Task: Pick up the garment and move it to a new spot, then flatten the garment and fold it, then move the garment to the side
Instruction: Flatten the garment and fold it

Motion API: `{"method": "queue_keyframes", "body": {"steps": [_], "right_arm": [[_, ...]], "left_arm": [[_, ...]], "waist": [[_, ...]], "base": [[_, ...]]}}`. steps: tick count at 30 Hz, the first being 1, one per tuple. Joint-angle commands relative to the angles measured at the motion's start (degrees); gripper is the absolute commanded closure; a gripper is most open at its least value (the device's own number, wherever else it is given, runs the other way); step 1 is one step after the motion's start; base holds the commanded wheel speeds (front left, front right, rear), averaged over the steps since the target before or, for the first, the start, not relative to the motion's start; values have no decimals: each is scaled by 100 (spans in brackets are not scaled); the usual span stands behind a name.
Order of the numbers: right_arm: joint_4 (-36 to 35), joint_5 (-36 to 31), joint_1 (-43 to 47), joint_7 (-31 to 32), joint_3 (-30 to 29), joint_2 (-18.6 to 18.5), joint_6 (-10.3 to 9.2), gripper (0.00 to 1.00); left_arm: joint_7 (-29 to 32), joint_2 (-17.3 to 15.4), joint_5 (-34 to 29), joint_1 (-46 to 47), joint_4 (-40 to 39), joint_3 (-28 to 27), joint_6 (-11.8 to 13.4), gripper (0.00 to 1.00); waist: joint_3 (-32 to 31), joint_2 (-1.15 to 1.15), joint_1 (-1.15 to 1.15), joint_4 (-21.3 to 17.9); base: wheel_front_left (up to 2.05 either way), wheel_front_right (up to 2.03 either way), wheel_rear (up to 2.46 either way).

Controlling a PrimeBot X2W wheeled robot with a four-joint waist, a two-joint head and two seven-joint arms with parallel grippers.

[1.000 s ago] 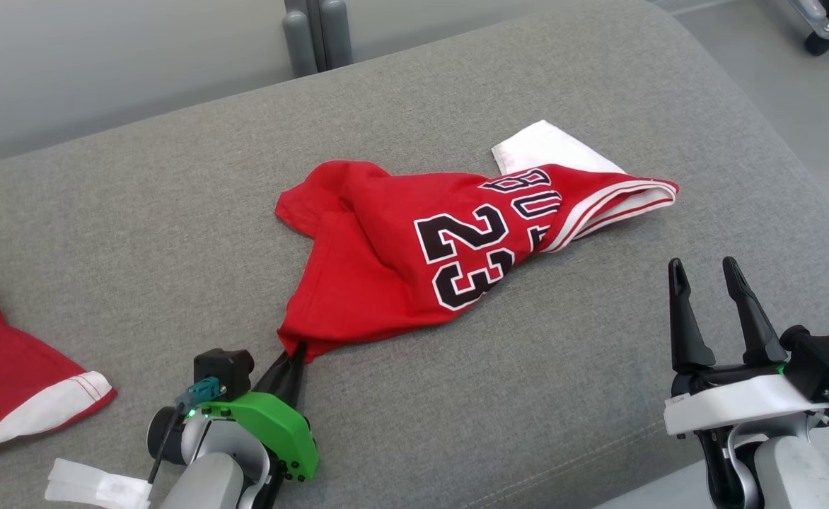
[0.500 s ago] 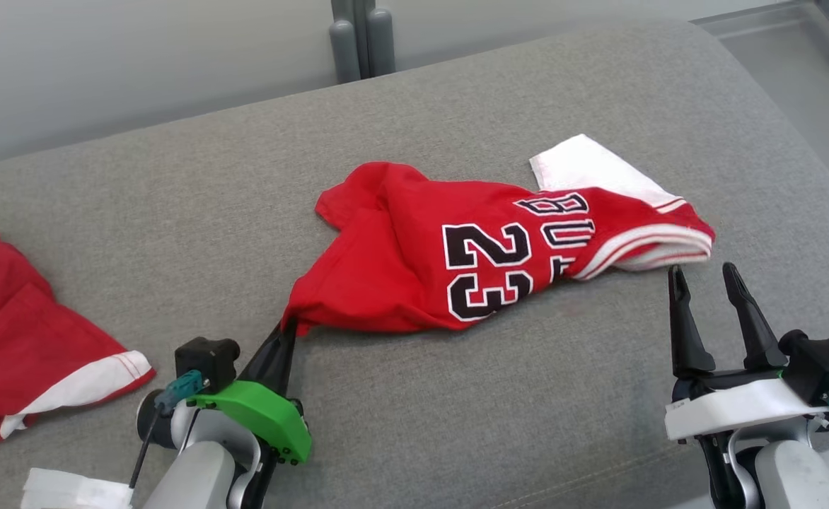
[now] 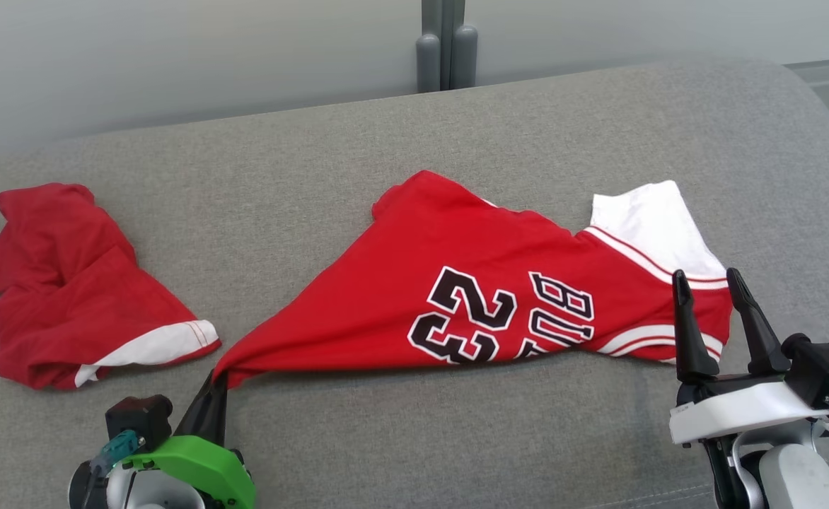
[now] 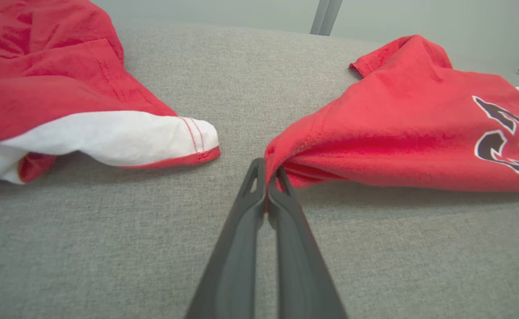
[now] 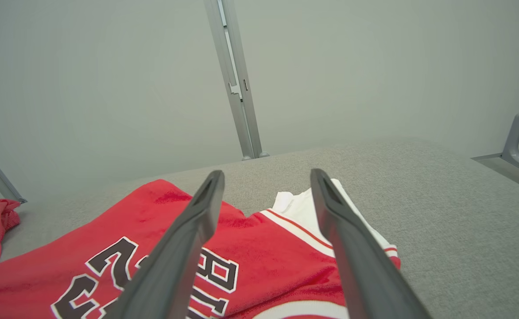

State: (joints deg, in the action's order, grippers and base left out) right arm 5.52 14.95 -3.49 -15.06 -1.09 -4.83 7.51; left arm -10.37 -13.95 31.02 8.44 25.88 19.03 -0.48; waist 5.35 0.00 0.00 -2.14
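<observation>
The garment [image 3: 471, 283] is a red jersey with a black "23", lettering and a white sleeve; it lies stretched across the grey cushion [image 3: 386, 141]. My left gripper [image 3: 216, 382] is shut on its near left corner, drawn into a taut point. The left wrist view shows that corner [image 4: 281, 161] pinched between the tips of the left gripper [image 4: 268, 170]. My right gripper [image 3: 706, 281] stands open just over the jersey's right end, beside the white sleeve [image 3: 651, 223]. Through the right wrist view the jersey [image 5: 242, 248] lies under the open right gripper [image 5: 266, 177].
A second red garment with a white band [image 3: 68, 283] lies crumpled at the left of the cushion, close to my left gripper in its wrist view [image 4: 64, 97]. A grey metal post [image 3: 446, 42] stands behind the cushion against a pale wall.
The camera has swung left. My left gripper closed on the jersey's corner and pulled it left, stretching the bunched jersey out into a long flat shape. The right gripper stayed open.
</observation>
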Motion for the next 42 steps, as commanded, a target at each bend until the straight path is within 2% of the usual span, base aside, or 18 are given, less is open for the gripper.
{"method": "queue_keyframes", "body": {"steps": [1,15,19,20,21,22,31,42], "right_arm": [[17,17,80,-25,-8,-31,-4,0],[79,68,65,-25,13,-91,-4,0],[126,67,69,-25,43,-102,-4,0],[134,64,73,-25,50,-104,-4,0],[145,67,76,-25,59,-107,-4,0],[153,70,76,-25,68,-111,-4,0],[168,91,121,-24,86,-154,-4,0],[172,105,177,-25,86,-137,-4,0]], "left_arm": [[20,-66,28,-104,-62,-38,57,100],[461,-410,237,-800,-539,-351,632,100],[446,-337,260,-783,-675,-298,614,100],[432,-313,257,-769,-700,-276,601,70],[419,-293,247,-764,-725,-254,601,14],[398,-271,238,-753,-773,-235,597,0],[266,-317,90,-728,-1094,-193,746,0],[50,-297,-62,-632,-1702,-109,782,0]], "waist": [[-56,0,0,87],[-103,0,0,212],[-152,0,0,199],[-167,0,0,193],[-183,0,0,186],[-196,0,0,177],[-293,0,0,102],[-345,0,0,97]], "base": [[0,0,0],[0,0,0],[0,0,0],[0,0,0],[0,0,0],[0,0,0],[0,0,0],[0,0,0]]}}
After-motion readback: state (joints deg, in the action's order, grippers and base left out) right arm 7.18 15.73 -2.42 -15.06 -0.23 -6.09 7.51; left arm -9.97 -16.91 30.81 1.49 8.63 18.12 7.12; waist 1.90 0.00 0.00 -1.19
